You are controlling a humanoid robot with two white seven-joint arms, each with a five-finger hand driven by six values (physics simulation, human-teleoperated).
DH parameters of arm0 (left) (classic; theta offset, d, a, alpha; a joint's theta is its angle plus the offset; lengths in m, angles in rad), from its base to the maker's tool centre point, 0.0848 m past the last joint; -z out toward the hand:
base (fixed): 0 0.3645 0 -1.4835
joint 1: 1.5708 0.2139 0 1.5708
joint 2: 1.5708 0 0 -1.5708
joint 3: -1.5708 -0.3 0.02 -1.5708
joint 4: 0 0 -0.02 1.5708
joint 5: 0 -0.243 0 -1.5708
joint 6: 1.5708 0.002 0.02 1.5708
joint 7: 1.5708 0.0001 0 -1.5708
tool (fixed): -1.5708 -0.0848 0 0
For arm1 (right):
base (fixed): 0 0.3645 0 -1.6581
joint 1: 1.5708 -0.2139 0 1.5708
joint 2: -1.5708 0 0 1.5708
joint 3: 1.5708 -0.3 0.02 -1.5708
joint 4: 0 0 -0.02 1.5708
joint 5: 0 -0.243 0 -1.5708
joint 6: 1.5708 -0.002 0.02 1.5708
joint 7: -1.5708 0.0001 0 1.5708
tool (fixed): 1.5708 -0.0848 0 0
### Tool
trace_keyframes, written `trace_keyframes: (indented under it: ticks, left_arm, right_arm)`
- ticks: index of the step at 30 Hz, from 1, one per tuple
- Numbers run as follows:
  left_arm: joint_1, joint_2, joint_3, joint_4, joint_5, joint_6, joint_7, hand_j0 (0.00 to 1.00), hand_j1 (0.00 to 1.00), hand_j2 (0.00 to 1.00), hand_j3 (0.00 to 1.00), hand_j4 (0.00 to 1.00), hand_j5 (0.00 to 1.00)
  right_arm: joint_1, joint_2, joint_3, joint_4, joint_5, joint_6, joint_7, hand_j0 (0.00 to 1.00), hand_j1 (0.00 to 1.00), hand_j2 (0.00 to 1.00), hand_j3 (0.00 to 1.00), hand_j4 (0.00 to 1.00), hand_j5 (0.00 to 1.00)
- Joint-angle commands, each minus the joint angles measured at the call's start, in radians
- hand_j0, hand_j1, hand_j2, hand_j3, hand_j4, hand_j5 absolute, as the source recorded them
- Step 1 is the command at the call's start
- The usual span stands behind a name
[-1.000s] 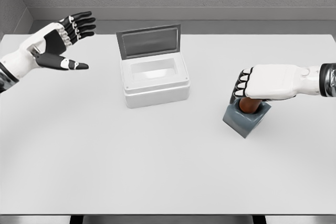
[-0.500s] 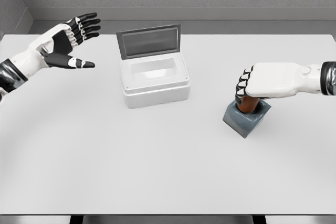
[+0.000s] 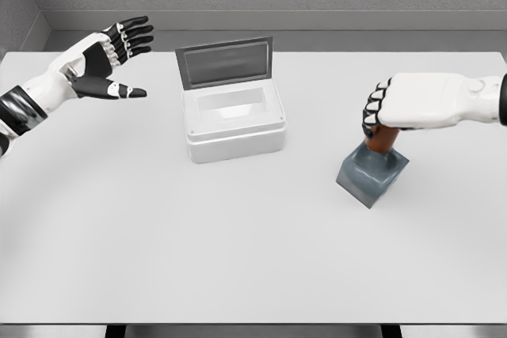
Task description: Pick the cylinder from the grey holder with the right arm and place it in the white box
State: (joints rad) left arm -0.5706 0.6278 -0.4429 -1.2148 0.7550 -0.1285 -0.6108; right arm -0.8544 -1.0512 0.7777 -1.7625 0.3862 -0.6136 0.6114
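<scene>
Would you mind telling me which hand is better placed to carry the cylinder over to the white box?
Right. The right hand is closed on the brown cylinder, which stands partly out of the grey holder. The left hand hovers open, left of the open white box, holding nothing.

The reddish-brown smooth cylinder (image 3: 382, 141) shows a rusty tone between the white-shelled right hand (image 3: 412, 108) above it and the blue-grey square block holder (image 3: 372, 172) below it. That hand's fingers (image 3: 372, 110) are black with white bands at the joints. Left of the holder, the glossy white plastic box (image 3: 234, 127) has a dark grey raised lid (image 3: 225, 62) with a lighter grey panel inside its frame. Farther left of the holder, the left hand (image 3: 101, 63) is white with a black palm and black, white-banded fingers. The matte table (image 3: 238, 243) is plain pale white-grey, unpatterned.
</scene>
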Motion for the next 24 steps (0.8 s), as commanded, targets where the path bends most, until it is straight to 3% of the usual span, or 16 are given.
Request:
trace_keyframes:
  ticks: [1, 11, 24]
  left_arm:
    - [0.000, 0.000, 0.001, 0.003, 0.003, -0.002, 0.000, 1.00, 1.00, 1.00, 1.00, 1.00, 1.00]
    - [-0.002, 0.000, 0.001, 0.004, 0.001, 0.000, 0.000, 1.00, 1.00, 1.00, 1.00, 1.00, 1.00]
    - [-0.011, -0.016, -0.005, 0.004, -0.003, 0.004, 0.000, 1.00, 1.00, 1.00, 1.00, 1.00, 1.00]
  right_arm:
    - [-0.002, 0.000, -0.008, 0.000, -0.004, 0.003, -0.001, 0.52, 0.52, 0.52, 0.52, 0.52, 0.52]
    - [-0.025, 0.031, -0.009, 0.001, -0.001, 0.003, -0.001, 0.51, 0.51, 0.51, 0.51, 0.51, 0.51]
    - [-0.066, 0.119, -0.008, 0.015, 0.005, 0.003, -0.001, 0.50, 0.50, 0.50, 0.50, 0.50, 0.50]
